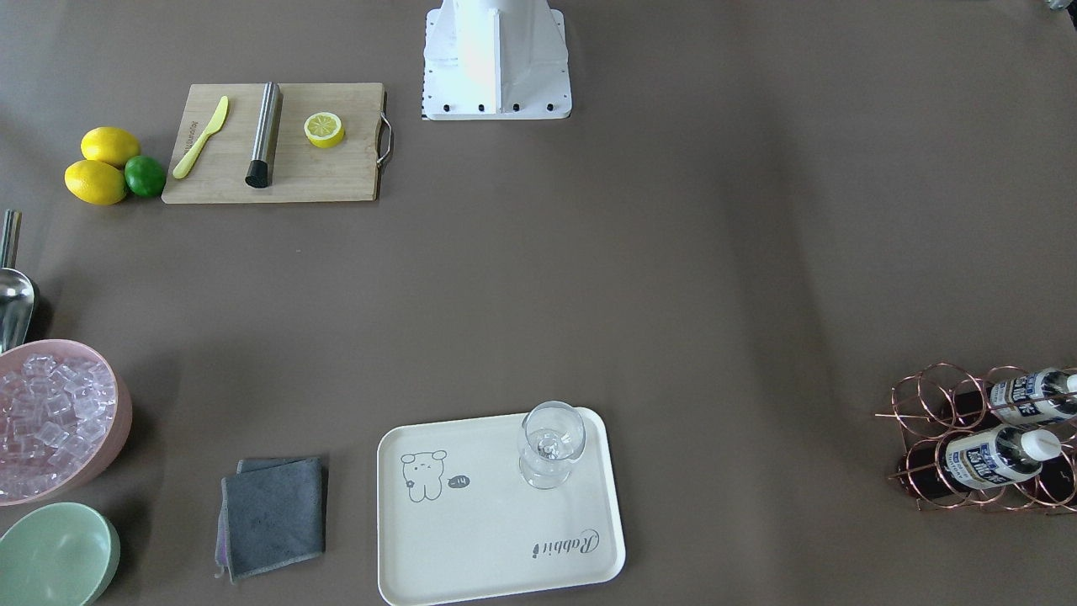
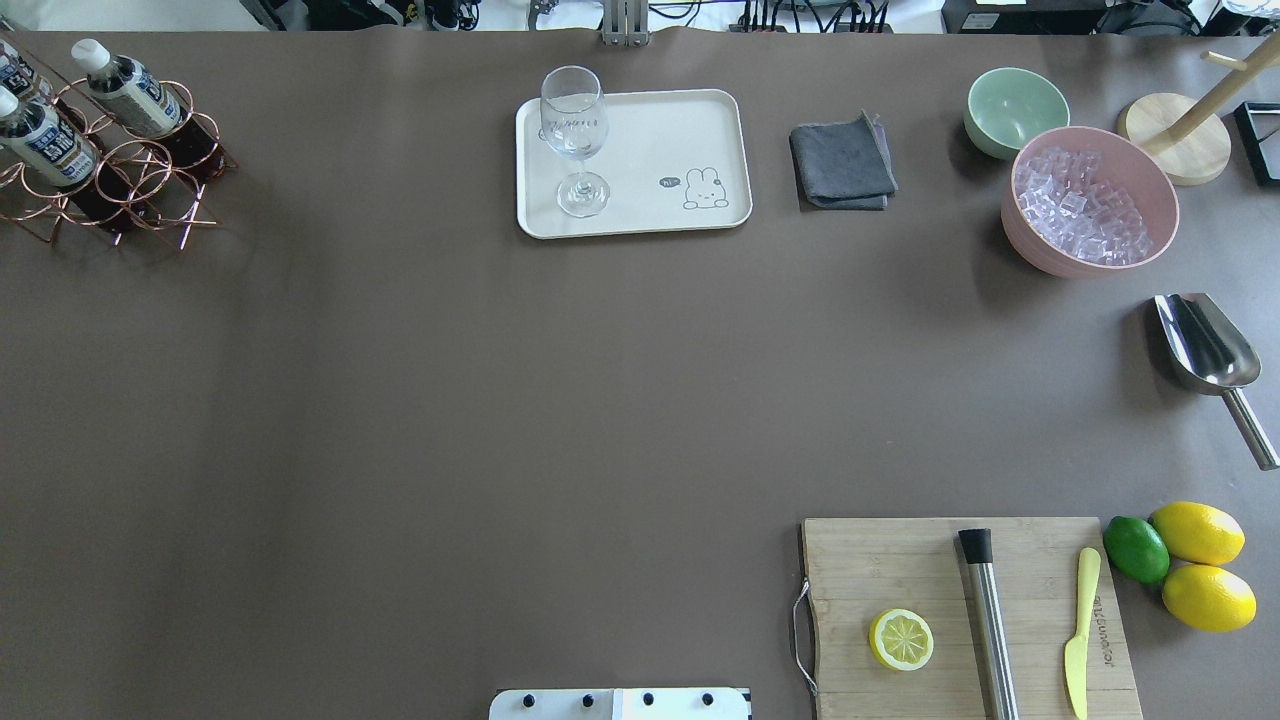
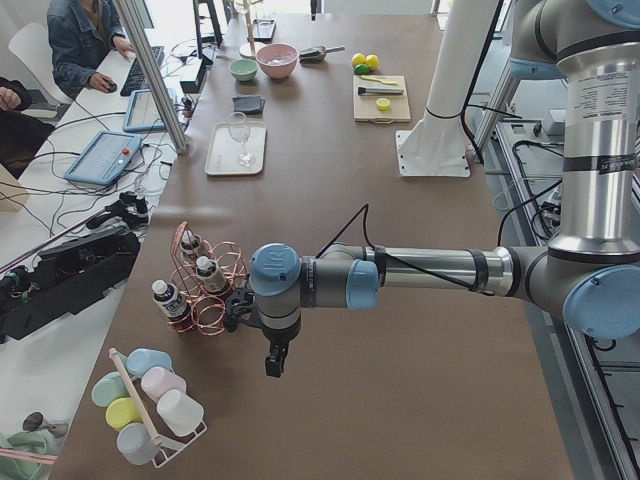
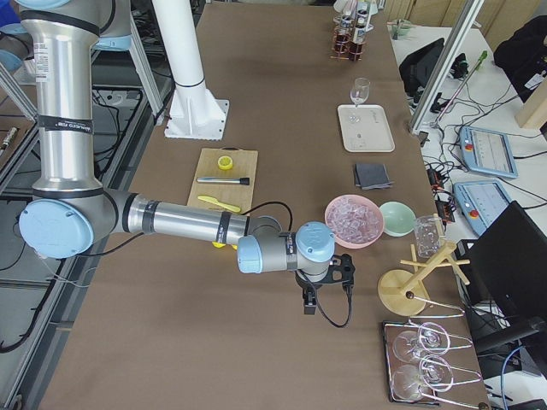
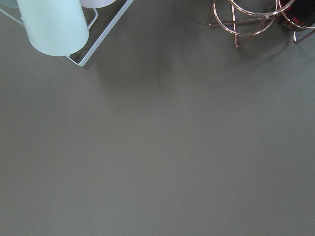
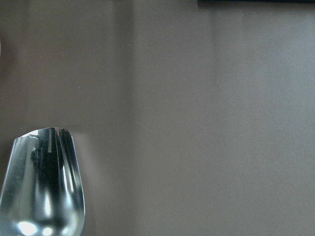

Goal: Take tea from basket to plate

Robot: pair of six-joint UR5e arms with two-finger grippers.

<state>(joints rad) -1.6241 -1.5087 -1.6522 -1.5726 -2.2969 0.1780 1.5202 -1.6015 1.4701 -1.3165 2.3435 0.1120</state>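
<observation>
Three tea bottles (image 2: 125, 90) with white caps and dark drink lean in the copper wire basket (image 2: 150, 170) at the table's far left corner. In the front-facing view two teas (image 1: 993, 454) show in the basket (image 1: 942, 396) at the right edge. The cream plate (image 2: 650, 130) sits at the far middle and carries a wine glass (image 2: 575, 130). My left gripper (image 3: 272, 365) hangs over the table just beside the basket (image 3: 215, 310); I cannot tell whether it is open or shut. My right gripper (image 4: 309, 306) hangs near the pink ice bowl (image 4: 353, 220); its state cannot be told either.
A cutting board (image 2: 960, 610) holds a half lemon, a metal rod and a yellow knife, with lemons and a lime (image 2: 1135, 548) beside it. A grey cloth (image 2: 842, 165), green bowl (image 2: 1015, 108), metal scoop (image 2: 1205, 350), cup rack (image 3: 150, 405) and wooden stand (image 2: 1175, 150) stand around. People sit at the side desk.
</observation>
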